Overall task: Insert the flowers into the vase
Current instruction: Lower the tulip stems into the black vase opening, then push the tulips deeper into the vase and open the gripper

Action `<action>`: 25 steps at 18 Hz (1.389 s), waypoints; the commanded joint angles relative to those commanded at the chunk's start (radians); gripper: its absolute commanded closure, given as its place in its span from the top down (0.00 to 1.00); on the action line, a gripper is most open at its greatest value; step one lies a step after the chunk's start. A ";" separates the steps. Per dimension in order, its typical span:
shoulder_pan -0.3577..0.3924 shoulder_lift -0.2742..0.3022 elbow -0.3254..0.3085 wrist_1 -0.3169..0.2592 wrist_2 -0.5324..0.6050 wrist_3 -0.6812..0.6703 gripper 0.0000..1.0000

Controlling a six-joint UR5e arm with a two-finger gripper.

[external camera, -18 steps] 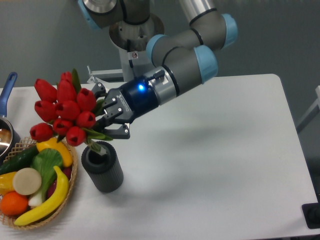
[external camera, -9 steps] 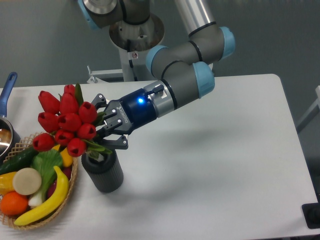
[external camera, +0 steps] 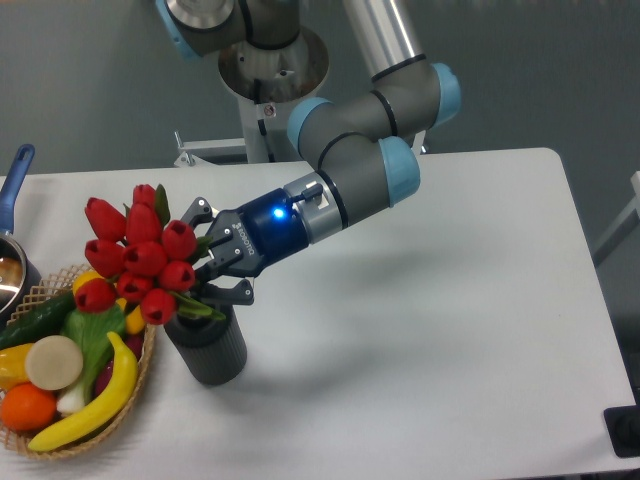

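My gripper (external camera: 208, 262) is clamped on the flowers (external camera: 135, 255), stems dipping into the vase (external camera: 207, 348) mouth; I judge insertion only beginning, lowering and release left.

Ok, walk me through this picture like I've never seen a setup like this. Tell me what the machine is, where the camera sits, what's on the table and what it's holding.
The grey machine with blue joints is a robot arm, mounted at the back of a white table. One fixed camera looks down at it from the front. At the arm's tip is a two-finger gripper, its hand. It is clamped on the stems of a bunch of red tulips, the flowers, holding them tilted just above a small dark ribbed vase. The stem ends are at the vase's mouth; how far in they reach is hidden. To the left is a wicker basket of toy fruit and vegetables, including a banana. At the left edge is a pot with a blue handle.
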 joint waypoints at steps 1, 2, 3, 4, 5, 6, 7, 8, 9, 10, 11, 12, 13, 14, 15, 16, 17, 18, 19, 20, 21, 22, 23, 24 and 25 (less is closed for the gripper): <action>0.000 -0.008 0.000 0.000 0.000 0.009 0.28; 0.000 -0.011 -0.002 -0.002 0.002 0.009 0.28; 0.000 -0.011 -0.003 -0.003 0.009 0.009 0.28; 0.000 -0.011 -0.009 -0.003 0.026 0.009 0.28; 0.000 -0.011 -0.014 -0.003 0.037 0.009 0.28; 0.000 -0.011 -0.023 -0.003 0.049 0.009 0.28; 0.000 -0.012 -0.031 -0.003 0.063 0.009 0.28; 0.002 -0.011 -0.037 -0.003 0.067 0.009 0.28; 0.002 -0.012 -0.040 -0.003 0.067 0.011 0.28; 0.002 -0.011 -0.043 -0.003 0.067 0.011 0.29; 0.002 -0.011 -0.044 -0.003 0.067 0.011 0.29; 0.002 -0.011 -0.051 -0.003 0.069 0.011 0.30; 0.003 -0.009 -0.057 -0.003 0.069 0.011 0.30; 0.005 -0.008 -0.063 -0.003 0.071 0.012 0.30; 0.005 -0.008 -0.067 -0.003 0.071 0.017 0.30; 0.005 -0.006 -0.072 -0.003 0.071 0.020 0.30; 0.006 -0.005 -0.080 -0.003 0.071 0.022 0.31; 0.006 -0.006 -0.084 -0.003 0.071 0.034 0.34; 0.006 -0.006 -0.086 -0.003 0.072 0.043 0.34; 0.006 -0.006 -0.087 -0.003 0.090 0.048 0.35; 0.006 -0.006 -0.087 -0.003 0.121 0.048 0.38; 0.005 -0.008 -0.087 -0.003 0.136 0.048 0.39; 0.005 -0.008 -0.087 -0.003 0.143 0.048 0.40; 0.005 -0.008 -0.087 -0.003 0.143 0.048 0.44; 0.005 -0.008 -0.087 -0.002 0.143 0.046 0.48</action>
